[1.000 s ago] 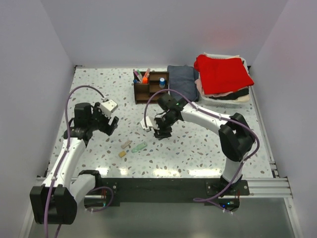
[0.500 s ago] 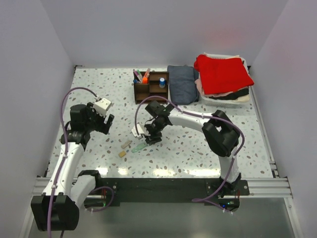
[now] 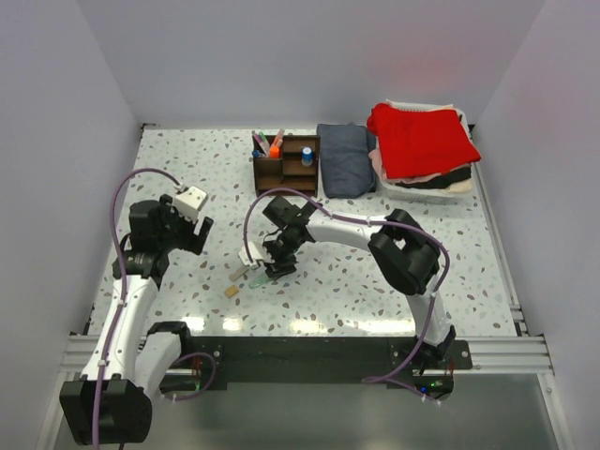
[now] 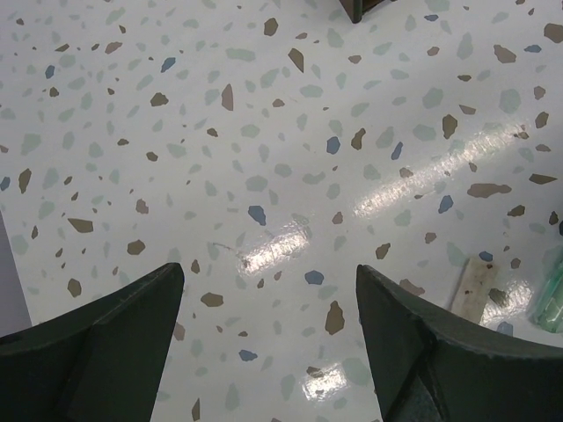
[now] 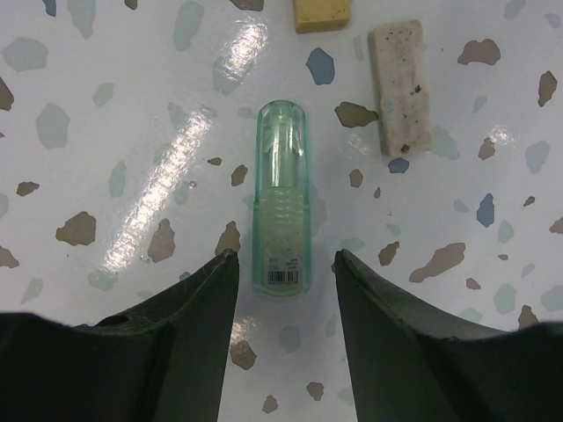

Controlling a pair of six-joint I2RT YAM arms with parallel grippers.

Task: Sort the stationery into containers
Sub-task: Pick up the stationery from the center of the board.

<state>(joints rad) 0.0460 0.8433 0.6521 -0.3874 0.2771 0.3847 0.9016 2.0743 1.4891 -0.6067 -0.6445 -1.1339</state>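
Right gripper: jaws released, spread either side of pale green piece, narrow gap on each side. Piece lies flat on counter, lengthwise between jaws. Two tan blocks just beyond its far end, apart from it. Left gripper: jaws released, above bare counter, left of piece. Dark wooden organizer toward far side of counter, pens standing in its left rear part.

Glossy speckled terrazzo-look table, translucent green plastic tube, rough pitted pale block, dark wooden organizer.
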